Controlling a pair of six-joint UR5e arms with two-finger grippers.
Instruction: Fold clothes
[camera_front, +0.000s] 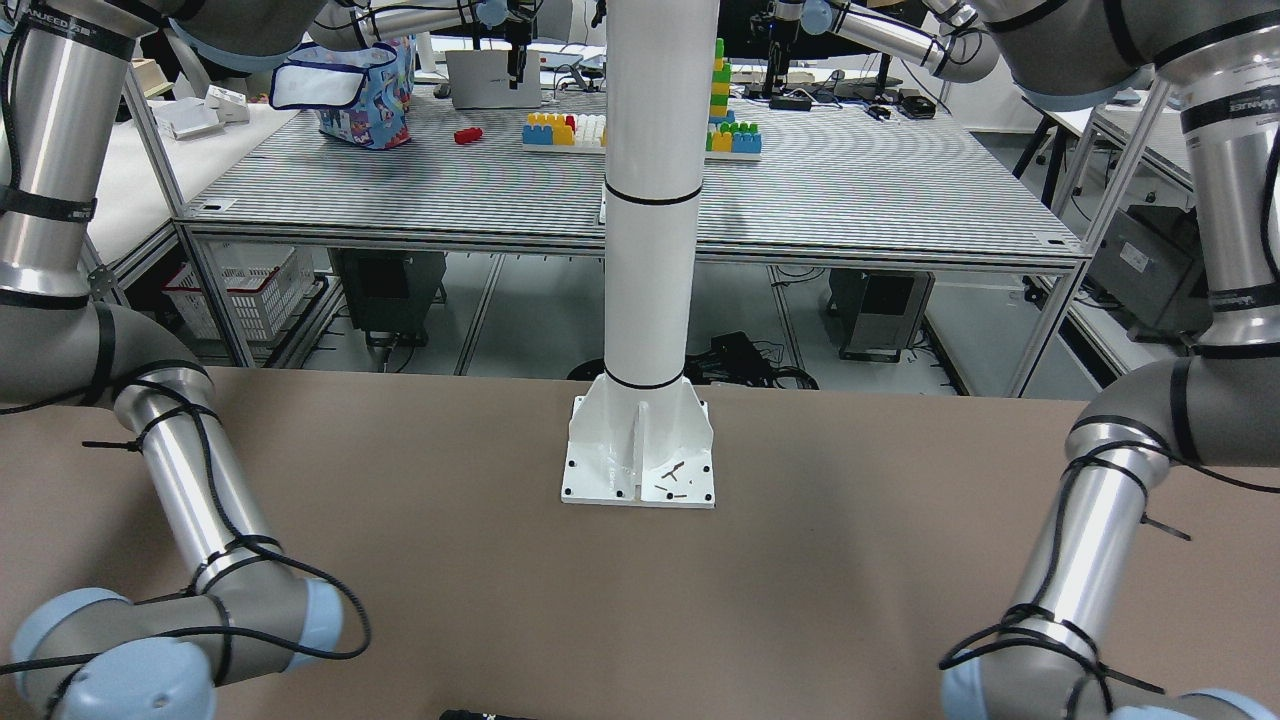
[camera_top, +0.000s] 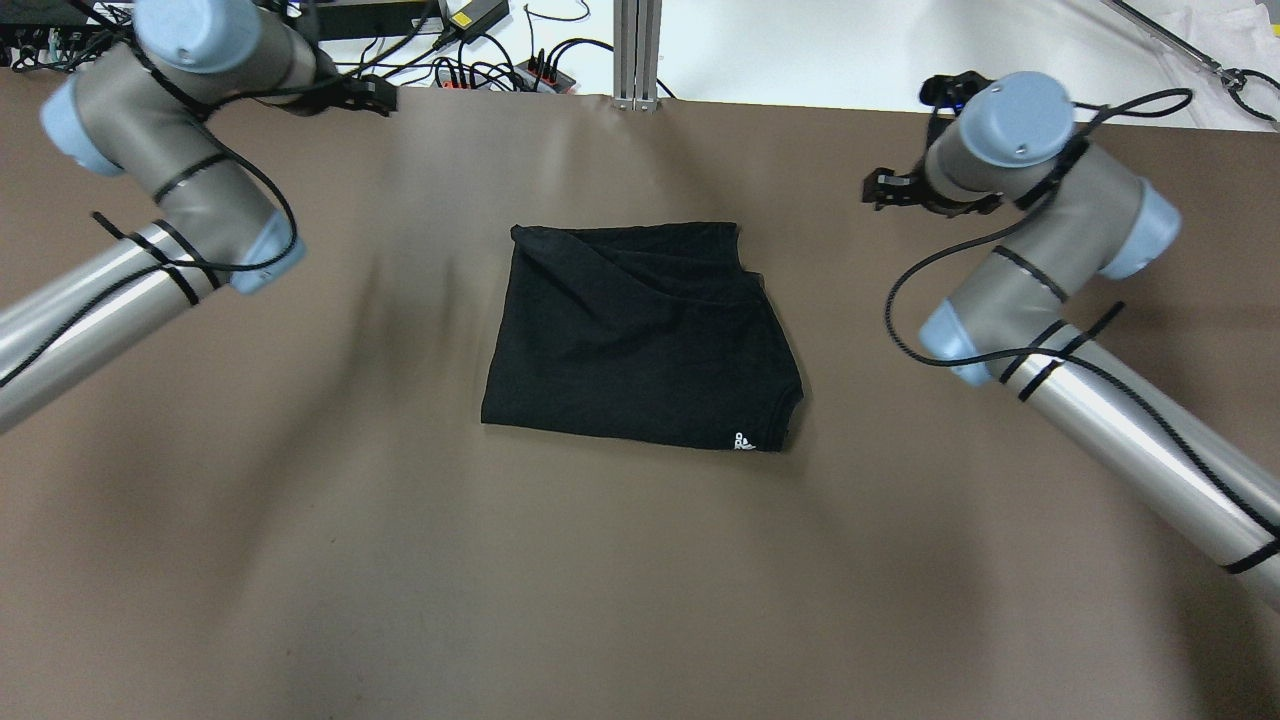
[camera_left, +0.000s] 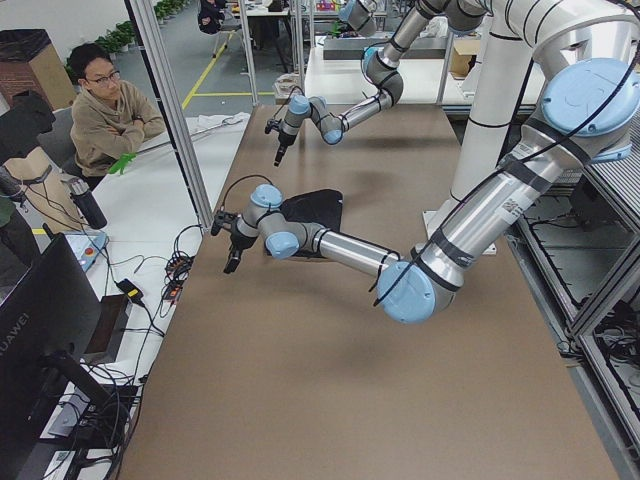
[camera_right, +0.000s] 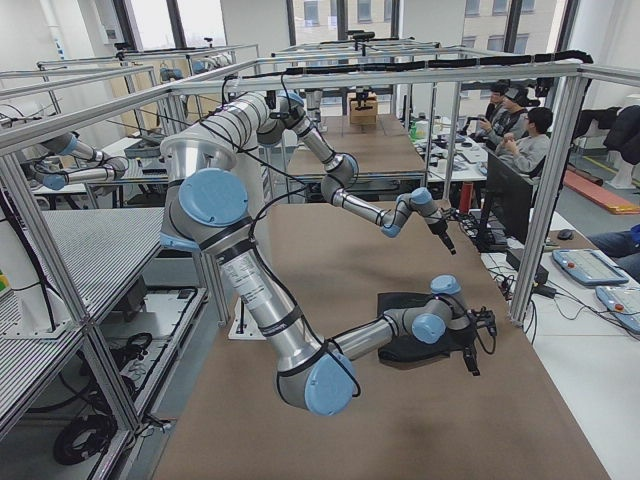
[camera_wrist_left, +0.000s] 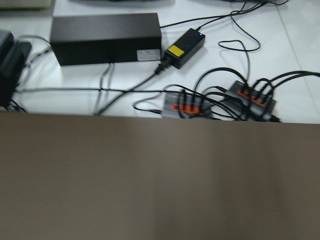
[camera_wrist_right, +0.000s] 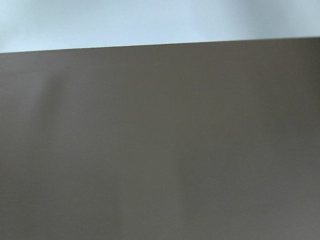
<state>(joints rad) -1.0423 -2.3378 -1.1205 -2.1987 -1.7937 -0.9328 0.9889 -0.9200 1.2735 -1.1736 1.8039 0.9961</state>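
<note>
The clothes (camera_top: 640, 340) are one black garment lying folded flat in the middle of the brown table, with a small white logo at its near right corner. It also shows in the side views (camera_left: 315, 210) (camera_right: 397, 300). My left gripper (camera_top: 362, 95) hangs near the far left table edge, well clear of the fabric. My right gripper (camera_top: 882, 190) hangs to the garment's far right, also apart from it. Both point down over bare table (camera_left: 231, 265) (camera_right: 470, 365). Neither wrist view shows fingers, so I cannot tell whether they are open or shut.
Past the far table edge lie power strips with cables (camera_wrist_left: 220, 100), a black box (camera_wrist_left: 106, 37) and an aluminium post (camera_top: 637, 50). The white pillar's base plate (camera_front: 638, 470) stands at the robot's side. A person (camera_left: 110, 110) sits beyond the far edge.
</note>
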